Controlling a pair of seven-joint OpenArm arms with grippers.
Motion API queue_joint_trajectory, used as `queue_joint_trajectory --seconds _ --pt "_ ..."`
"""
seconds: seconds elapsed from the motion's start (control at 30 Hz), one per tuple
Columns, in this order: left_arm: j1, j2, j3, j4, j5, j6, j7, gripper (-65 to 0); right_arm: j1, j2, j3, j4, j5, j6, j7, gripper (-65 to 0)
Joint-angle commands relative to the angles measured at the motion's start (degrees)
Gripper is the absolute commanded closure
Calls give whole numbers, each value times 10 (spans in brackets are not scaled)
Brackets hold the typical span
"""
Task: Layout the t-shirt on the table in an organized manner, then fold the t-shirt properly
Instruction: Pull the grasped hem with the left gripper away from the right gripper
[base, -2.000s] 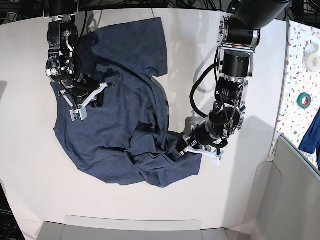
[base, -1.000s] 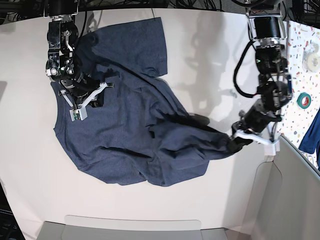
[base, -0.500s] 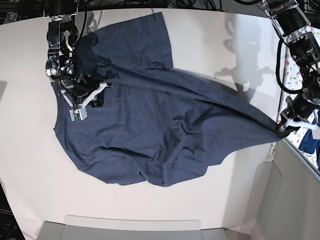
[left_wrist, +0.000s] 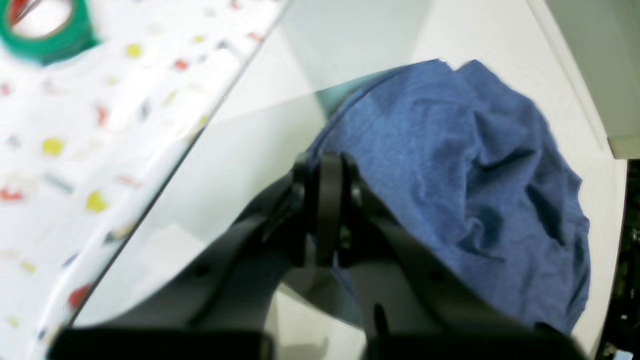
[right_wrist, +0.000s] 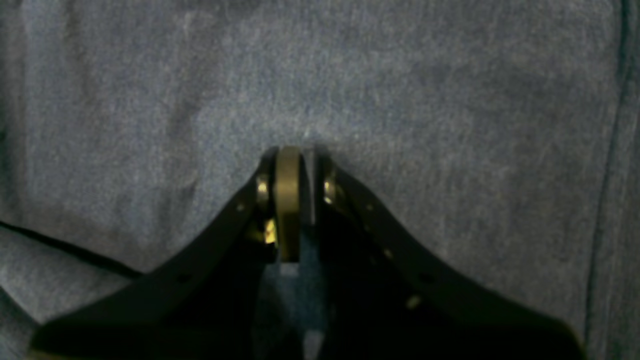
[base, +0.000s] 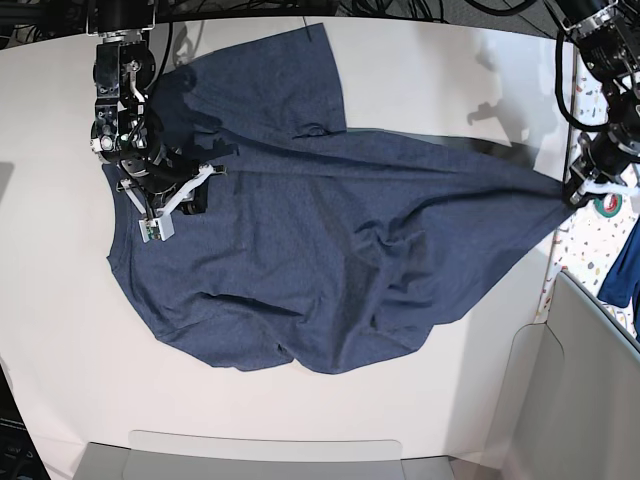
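Observation:
The dark navy t-shirt (base: 330, 250) lies spread across the white table (base: 60, 330), with creases near its middle and lower hem. Its right corner is pulled taut to the table's right edge. There my left gripper (base: 574, 197) is shut on that corner. In the left wrist view the left gripper (left_wrist: 327, 167) pinches the fabric (left_wrist: 450, 175), which bunches beyond the jaws. My right gripper (base: 195, 202) is shut on the shirt's upper left part. In the right wrist view the right gripper (right_wrist: 294, 157) presses into cloth (right_wrist: 450, 125) that fills the frame.
A narrow confetti-specked surface (base: 598, 110) borders the table on the right and carries a green tape roll (base: 607, 203) (left_wrist: 45, 25). A brighter blue cloth (base: 625, 270) hangs at the far right. A grey panel (base: 580, 390) stands at the lower right corner.
My left gripper has dragged the shirt corner far to the right and up to the table's edge, stretching the crumpled cloth out. The right arm has stayed put.

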Motion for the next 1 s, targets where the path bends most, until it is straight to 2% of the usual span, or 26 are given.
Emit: queue_joint_trajectory --seconds 0.0,0.13,0.37,0.73,0.83,0.97 --pt "4 0 -6 10 -11 -1 -2 0 -15 4 -2 -14 -24 -4 -75 -58" --pt "29 32 -20 10 -11 -1 -2 0 -15 4 -2 -14 -24 -4 -75 -58" --pt "55 57 -26 10 -11 -2 -2 0 -14 3 -2 -14 -24 -4 -75 -58" --pt "60 63 -60 10 -11 -2 -2 -3 -14 2 -2 -14 -24 -4 -75 -58" --pt "59 62 -60 10 -11 -1 -2 -64 -14 2 -2 -14 -24 -4 -75 -58" --pt "61 64 -61 7 -11 2 1 -200 -14 2 -2 -14 -24 -4 -75 -58"
